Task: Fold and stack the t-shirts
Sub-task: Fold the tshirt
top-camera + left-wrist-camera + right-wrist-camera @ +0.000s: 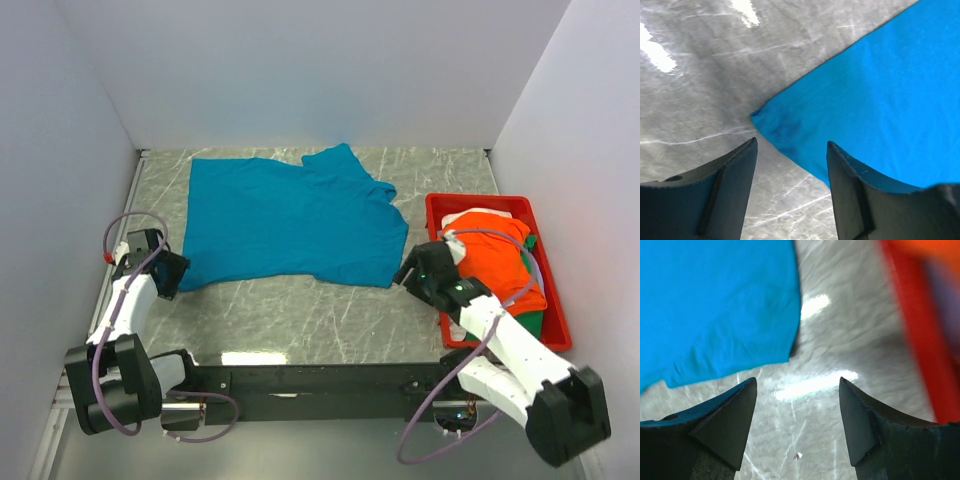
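Note:
A teal-blue t-shirt (290, 220) lies spread flat on the marble table. My left gripper (172, 275) hovers open at its near left corner. In the left wrist view that corner (765, 120) sits just ahead of the open left gripper (792, 142), with nothing between the fingers. My right gripper (408, 272) is open beside the shirt's near right corner. In the right wrist view the shirt's (715, 305) corner lies ahead and to the left of the right gripper (797, 379), over bare table. An orange t-shirt (500, 260) is piled over a green one (530, 322), with white cloth (470, 216) behind.
A red plastic bin (478, 200) at the right holds the piled shirts; its wall (920, 340) runs close to my right gripper. White walls enclose the table on three sides. Bare marble (300, 320) lies between the shirt and the arm bases.

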You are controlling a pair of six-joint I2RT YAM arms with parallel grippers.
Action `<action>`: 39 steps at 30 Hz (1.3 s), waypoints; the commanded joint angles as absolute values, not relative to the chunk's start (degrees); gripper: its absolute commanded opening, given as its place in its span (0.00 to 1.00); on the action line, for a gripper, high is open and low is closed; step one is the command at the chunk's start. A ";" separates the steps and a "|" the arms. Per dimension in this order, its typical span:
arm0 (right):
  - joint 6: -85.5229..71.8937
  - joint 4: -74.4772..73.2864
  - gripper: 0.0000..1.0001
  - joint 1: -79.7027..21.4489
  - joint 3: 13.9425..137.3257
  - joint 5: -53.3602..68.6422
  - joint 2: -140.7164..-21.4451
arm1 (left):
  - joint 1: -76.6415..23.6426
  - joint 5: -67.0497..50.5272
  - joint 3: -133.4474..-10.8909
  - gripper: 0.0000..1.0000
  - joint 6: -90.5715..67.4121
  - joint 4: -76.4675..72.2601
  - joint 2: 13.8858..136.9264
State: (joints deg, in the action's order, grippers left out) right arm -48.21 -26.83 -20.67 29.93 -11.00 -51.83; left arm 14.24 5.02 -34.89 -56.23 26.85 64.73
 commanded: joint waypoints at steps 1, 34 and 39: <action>-50.45 -26.72 0.73 -23.99 33.66 -14.77 -57.82 | 14.41 7.47 -34.02 0.63 -56.42 27.86 63.02; -46.32 -12.75 0.70 -25.05 36.56 -8.79 -73.39 | 14.41 8.88 -34.01 0.12 -58.45 21.00 76.46; -46.84 -12.83 0.70 -25.57 36.30 -9.49 -74.00 | 14.50 8.79 -37.08 0.01 -57.75 23.73 75.15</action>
State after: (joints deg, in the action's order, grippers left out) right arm -46.63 -14.17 -24.77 34.61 -8.32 -73.58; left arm 14.28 9.30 -34.59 -58.15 21.17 75.57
